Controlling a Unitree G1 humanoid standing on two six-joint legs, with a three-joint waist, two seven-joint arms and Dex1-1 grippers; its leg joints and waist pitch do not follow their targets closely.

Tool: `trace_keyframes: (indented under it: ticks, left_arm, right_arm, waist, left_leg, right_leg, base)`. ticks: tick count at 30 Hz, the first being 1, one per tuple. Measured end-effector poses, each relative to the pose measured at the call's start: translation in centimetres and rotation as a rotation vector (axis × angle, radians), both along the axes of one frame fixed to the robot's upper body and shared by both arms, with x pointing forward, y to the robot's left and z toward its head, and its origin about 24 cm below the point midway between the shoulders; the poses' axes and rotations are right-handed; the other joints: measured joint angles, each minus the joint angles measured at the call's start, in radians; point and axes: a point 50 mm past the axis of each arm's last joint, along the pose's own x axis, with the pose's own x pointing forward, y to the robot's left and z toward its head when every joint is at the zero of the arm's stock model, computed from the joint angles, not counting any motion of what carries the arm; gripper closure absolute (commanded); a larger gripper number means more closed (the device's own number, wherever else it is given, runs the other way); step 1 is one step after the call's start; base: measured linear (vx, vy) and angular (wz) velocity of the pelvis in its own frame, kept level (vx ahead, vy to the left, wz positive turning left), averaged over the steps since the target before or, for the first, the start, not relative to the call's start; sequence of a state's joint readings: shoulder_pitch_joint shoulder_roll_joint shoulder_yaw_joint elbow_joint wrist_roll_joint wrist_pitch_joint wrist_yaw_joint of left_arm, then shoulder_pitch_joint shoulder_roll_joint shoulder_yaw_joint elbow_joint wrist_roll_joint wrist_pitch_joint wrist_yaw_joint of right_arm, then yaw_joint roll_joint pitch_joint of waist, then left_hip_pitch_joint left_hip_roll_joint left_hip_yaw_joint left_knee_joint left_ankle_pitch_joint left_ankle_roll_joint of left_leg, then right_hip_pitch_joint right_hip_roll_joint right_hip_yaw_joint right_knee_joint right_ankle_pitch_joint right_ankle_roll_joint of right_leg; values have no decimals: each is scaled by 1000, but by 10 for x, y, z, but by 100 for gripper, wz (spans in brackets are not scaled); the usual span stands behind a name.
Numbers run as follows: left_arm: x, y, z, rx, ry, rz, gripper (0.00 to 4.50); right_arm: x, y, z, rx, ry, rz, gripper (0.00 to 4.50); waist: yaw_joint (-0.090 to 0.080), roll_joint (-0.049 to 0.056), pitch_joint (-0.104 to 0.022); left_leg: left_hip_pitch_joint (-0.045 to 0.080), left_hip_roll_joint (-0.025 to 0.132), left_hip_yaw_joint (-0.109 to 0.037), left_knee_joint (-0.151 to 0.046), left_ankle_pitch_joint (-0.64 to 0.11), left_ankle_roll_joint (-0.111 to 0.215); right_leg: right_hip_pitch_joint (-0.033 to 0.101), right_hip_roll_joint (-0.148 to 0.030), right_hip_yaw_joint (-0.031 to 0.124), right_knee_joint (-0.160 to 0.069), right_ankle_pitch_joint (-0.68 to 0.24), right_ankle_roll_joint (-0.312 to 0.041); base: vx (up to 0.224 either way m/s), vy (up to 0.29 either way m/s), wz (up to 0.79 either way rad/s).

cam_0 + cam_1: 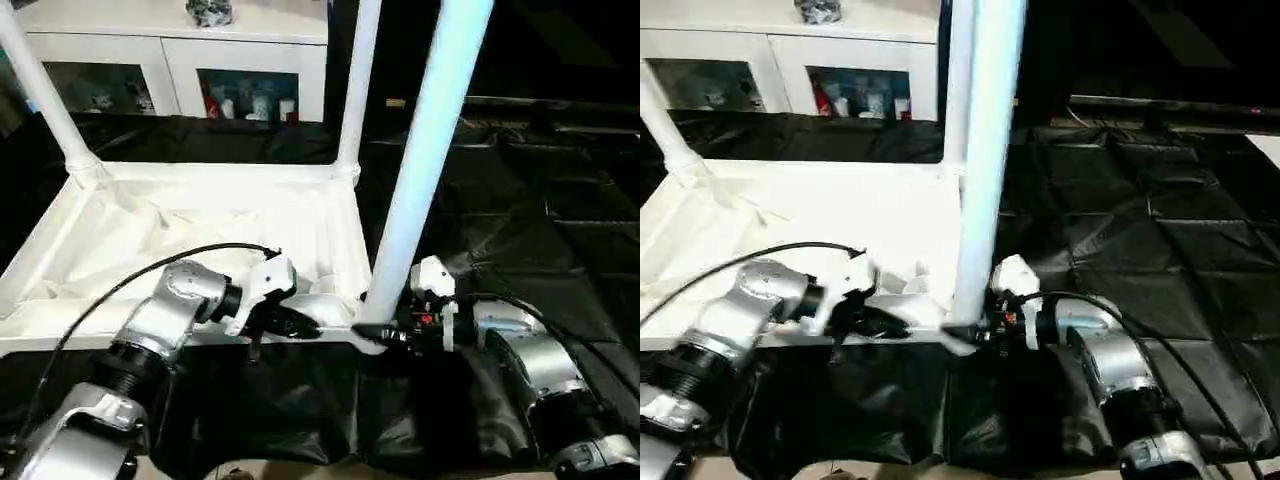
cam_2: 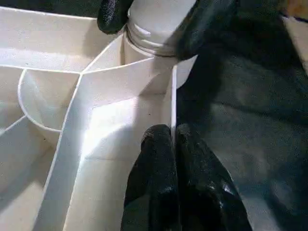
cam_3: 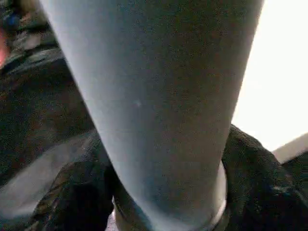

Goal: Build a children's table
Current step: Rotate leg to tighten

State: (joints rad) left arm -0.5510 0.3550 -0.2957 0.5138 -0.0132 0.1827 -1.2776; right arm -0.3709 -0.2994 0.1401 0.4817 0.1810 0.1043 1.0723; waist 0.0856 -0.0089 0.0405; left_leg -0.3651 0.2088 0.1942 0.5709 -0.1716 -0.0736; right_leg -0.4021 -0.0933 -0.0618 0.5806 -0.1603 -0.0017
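The children's table lies upside down on black cloth, its white ribbed tabletop [image 1: 200, 230] facing up. Two white legs [image 1: 40, 90] [image 1: 358, 80] stand in the far corner sockets. A third leg [image 1: 420, 170] stands upright at the near right corner, its ringed base [image 2: 154, 24] at the socket. My right gripper [image 1: 375, 335] is closed around that base, with a black finger [image 2: 113, 14] on each side of the leg [image 3: 154, 96]. My left gripper [image 1: 310, 325] is shut on the tabletop's near rim [image 2: 174, 96], the thin wall pinched between its fingertips [image 2: 159, 144].
A white glass-fronted cabinet [image 1: 170, 60] stands behind the tabletop, with small items inside. Black cloth [image 1: 520, 220] covers the surface to the right and in front. A black cable [image 1: 150, 270] arcs over my left forearm.
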Motion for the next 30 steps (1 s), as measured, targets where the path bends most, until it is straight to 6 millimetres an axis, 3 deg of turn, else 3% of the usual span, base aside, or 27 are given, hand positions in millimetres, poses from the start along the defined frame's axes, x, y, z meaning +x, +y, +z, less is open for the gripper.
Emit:
trace_keyframes:
  ticks: [8, 13, 14, 15, 21, 30]
  left_arm:
    - [14, -20, -4, 5, -51, 180, 450]
    - [17, -30, -6, -11, -62, 258, 450]
    - [17, -30, -6, -13, -61, 259, 450]
    - [17, -30, -6, -13, -61, 259, 450]
    - [16, -32, -5, -17, -60, 234, 450]
    - [5, -19, -1, -23, -42, 65, 450]
  right_arm:
    - [23, 14, -8, 17, -27, -401, 186]
    - [30, 24, -10, 16, -59, -579, 186]
    - [30, 25, -10, 19, -61, -585, 151]
    - [30, 25, -10, 19, -62, -586, 116]
    - [29, 20, -8, -6, -86, -516, 88]
    - [12, -2, 2, -16, -57, -138, 88]
  waist:
    - [-32, 2, -1]
    - [-45, 11, -2]
    - [-46, 13, -3]
    - [-46, 14, -3]
    - [-42, 17, -4]
    - [-22, 17, -4]
  left_leg:
    - [6, -1, -2, 0, 0, 0]
    - [6, -2, -2, -1, 0, 0]
    - [6, -2, -2, -1, 0, 0]
    - [6, -2, -2, -1, 0, 0]
    - [3, -2, -2, -2, 0, 0]
    - [-3, 0, 0, -1, 0, 0]
  right_leg:
    - [4, 0, 0, -1, -1, 2]
    - [4, -1, 1, -3, -1, 3]
    - [4, -1, 1, -3, -1, 3]
    - [4, -1, 0, -3, -1, 3]
    - [3, -1, 0, -3, -1, 3]
    - [0, 0, -2, -2, -2, 3]
  base:
    - [0, 0, 0]
    - [0, 0, 0]
    - [0, 0, 0]
    - [0, 0, 0]
    - [0, 0, 0]
    - [0, 0, 0]
